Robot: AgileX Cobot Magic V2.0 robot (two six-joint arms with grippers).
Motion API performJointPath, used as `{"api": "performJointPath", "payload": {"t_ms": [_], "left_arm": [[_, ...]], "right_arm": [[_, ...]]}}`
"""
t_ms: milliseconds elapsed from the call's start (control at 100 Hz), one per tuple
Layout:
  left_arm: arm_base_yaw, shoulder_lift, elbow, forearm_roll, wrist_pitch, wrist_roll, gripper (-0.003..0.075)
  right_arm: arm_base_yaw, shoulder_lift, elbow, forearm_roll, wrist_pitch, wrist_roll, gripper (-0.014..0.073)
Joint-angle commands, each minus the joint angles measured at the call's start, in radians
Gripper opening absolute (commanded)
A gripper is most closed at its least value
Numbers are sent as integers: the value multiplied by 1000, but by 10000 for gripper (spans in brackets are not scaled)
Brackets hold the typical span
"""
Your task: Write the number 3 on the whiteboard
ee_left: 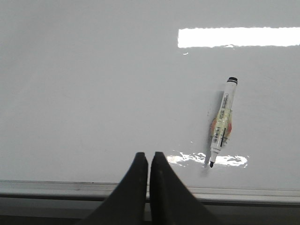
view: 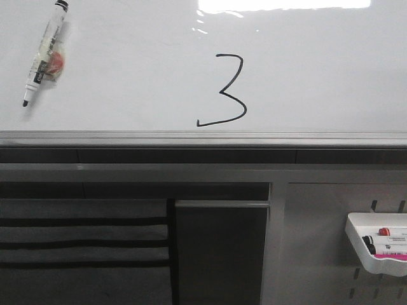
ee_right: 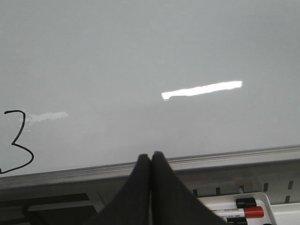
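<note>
An office or classroom-like workspace is showing here: a large whiteboard (view: 127, 76) with a grey rail is filling the wall, a marker (view: 44, 54) is sticking to it, and a pegboard (view: 318, 254) is carrying a tray (view: 356, 244) of markers.

The number 3 (ee_right: 18, 140) is cut off at the right wrist view's edge, the marker (view: 43, 53) label is too small to read — and the tray (view: 376, 253) runs off frame.
</note>
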Motion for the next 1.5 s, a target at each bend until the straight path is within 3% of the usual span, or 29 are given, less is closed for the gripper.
{"api": "performJointPath", "payload": {"t_ms": [0,140,290,350,510,660,1490], "left_arm": [[-4,-18,5,3,-75,-8,-20],[-9,-60,66,132,-94,-97,-20],[-9,-60,106,505,-113,-489,-20],[-9,-60,106,606,-105,-564,-20],[-9,-60,106,554,-104,-553,-20],[-9,-60,106,470,-92,-420,-20],[-9,-60,106,460,-90,-418,-20]], "right_arm": [[-5,6,-29,15,-68,-10,-69],[-5,6,-29,15,-68,-10,-69],[-5,6,-29,15,-68,-10,-69],[-5,6,-29,15,-68,-10,-69],[-5,6,-29,15,-68,-10,-69],[-5,6,-29,15,-68,-10,-69],[-5,6,-29,15,-68,-10,-69]]}}
